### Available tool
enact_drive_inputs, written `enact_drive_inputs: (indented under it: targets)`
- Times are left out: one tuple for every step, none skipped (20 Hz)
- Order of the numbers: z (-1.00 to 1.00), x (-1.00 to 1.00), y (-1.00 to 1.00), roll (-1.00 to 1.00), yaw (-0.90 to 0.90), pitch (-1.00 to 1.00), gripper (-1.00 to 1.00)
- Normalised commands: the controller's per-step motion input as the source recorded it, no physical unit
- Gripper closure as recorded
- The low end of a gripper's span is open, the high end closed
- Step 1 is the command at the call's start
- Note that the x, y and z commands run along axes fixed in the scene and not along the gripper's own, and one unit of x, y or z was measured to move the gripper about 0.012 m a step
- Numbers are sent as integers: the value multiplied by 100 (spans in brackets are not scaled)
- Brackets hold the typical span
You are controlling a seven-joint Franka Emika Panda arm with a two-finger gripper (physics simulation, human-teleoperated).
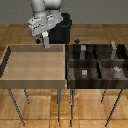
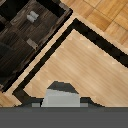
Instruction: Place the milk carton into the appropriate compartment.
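Observation:
The milk carton (image 1: 46, 41) is a small pale grey-white carton with a peaked top. My gripper (image 1: 45, 36) is shut on it and holds it in the air over the back edge of the light wooden tray (image 1: 10, 62). In the wrist view the carton (image 2: 60, 96) sits right under the gripper, above the light tray's floor (image 2: 85, 65). The dark compartment tray (image 1: 69, 75) stands to the exterior view's right of the light tray, apart from the carton. It also shows in the wrist view (image 2: 30, 42).
The dark tray's compartments hold a short grey cube (image 1: 84, 73), a pale object (image 1: 116, 70), a taller dark-grey box (image 1: 114, 49) and another box (image 1: 83, 50). Both trays stand on thin metal legs over a wooden floor. The robot's dark base (image 1: 62, 30) is behind them.

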Motion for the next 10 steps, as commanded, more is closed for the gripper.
enact_drive_inputs:
  targets:
    - [0, 0, 100, 0, 0, 0, 100]
    - [0, 0, 100, 0, 0, 0, 100]
    - [0, 0, 100, 0, 0, 0, 100]
    - [0, 0, 100, 0, 0, 0, 100]
    - [0, 0, 100, 0, 0, 0, 100]
    - [0, 0, 100, 0, 0, 0, 100]
    - [0, 0, 100, 0, 0, 0, 100]
    - [0, 0, 100, 0, 0, 0, 100]
    - [0, 0, 100, 0, 0, 0, 100]
    - [0, 0, 100, 0, 0, 0, 100]
